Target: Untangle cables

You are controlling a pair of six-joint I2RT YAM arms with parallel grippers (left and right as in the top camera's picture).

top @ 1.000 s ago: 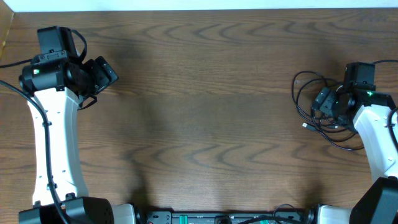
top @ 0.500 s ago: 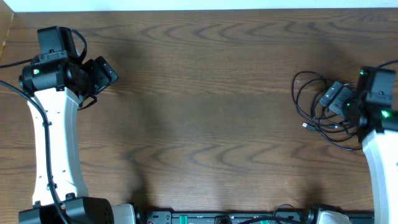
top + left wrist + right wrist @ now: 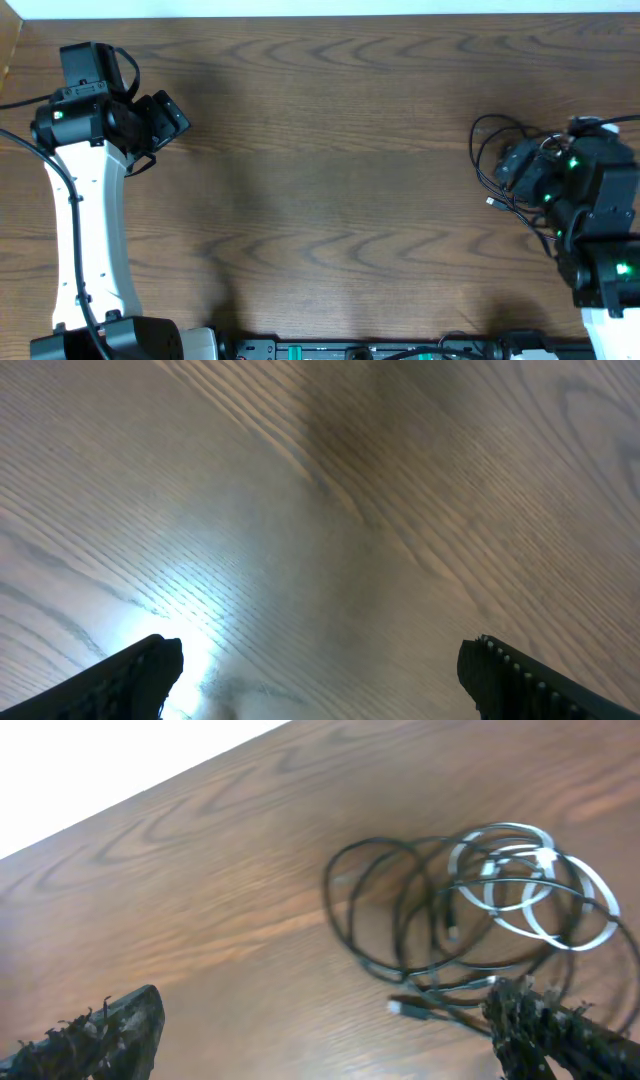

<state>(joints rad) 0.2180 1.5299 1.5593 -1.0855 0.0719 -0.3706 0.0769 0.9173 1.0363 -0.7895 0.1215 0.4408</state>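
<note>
Far right on table [image 3: 200, 920]: black cable [image 3: 328, 895] loops through coiled white cable [image 3: 505, 827].

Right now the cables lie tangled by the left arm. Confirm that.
Wrong arm: the cables lie tangled by the right arm, not the left, as the overhead view shows.

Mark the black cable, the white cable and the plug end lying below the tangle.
black cable [image 3: 335, 920], right wrist view, left edge of its outermost loop.
white cable [image 3: 505, 828], right wrist view, top arc of its coil.
plug end [image 3: 399, 1008], right wrist view, the small connector body.
</note>
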